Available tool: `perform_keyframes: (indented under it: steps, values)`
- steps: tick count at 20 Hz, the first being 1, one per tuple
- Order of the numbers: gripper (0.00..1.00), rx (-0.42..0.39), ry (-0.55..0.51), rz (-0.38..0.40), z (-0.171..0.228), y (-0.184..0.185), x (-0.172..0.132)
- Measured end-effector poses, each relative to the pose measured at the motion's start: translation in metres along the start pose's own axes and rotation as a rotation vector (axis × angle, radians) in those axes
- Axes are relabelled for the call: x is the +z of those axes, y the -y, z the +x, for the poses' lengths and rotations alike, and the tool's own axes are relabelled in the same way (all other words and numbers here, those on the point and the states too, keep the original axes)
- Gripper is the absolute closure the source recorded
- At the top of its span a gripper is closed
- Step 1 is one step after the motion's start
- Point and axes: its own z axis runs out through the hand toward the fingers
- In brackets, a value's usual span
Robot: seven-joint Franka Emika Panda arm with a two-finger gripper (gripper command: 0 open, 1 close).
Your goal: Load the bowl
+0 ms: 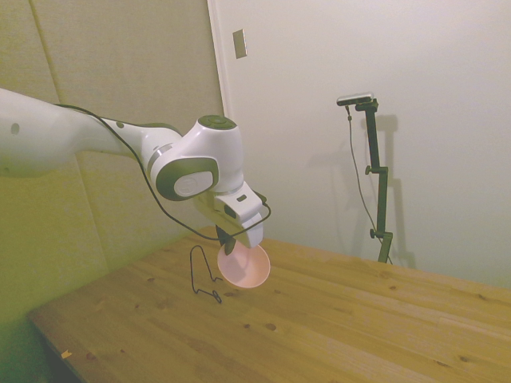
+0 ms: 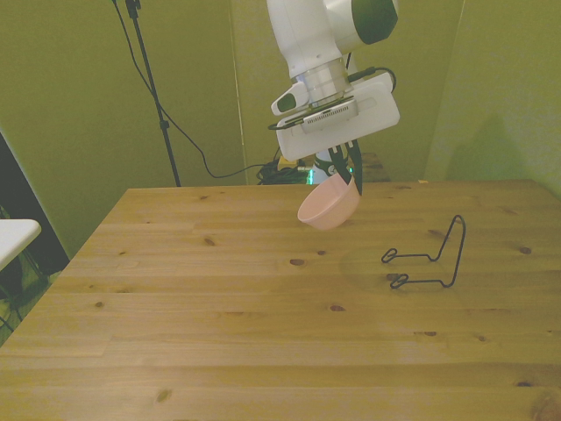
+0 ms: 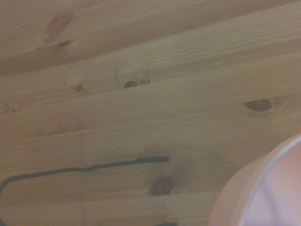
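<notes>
Gripper (image 2: 342,168) is pinched on the rim of the pink bowl (image 2: 330,207), which hangs tilted beneath the fingers, clear of the wooden table (image 2: 219,289). The tilt appears suited to sliding it into a slot. The black wire rack (image 2: 436,256) stands below and beside the gripper, apparently its destination.

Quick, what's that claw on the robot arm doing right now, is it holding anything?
Gripper: closed on the rim of the pink bowl, holding it tilted in the air above the table, apart from the wire rack.
</notes>
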Motion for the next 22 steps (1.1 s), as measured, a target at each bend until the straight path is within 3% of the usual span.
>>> perform_keyframes:
  steps: [4, 8, 9, 12, 22]
  values:
    - [1.00, -0.005, 0.063, 0.086, -0.005, 0.015, 0.007]
    - [1.00, -0.038, 0.228, 0.222, -0.012, 0.035, 0.020]
    - [1.00, -0.067, 0.301, 0.249, -0.012, 0.045, 0.037]
    - [1.00, -0.088, 0.332, 0.269, -0.011, 0.046, 0.041]
    - [1.00, -0.162, 0.457, 0.391, -0.009, 0.021, 0.098]
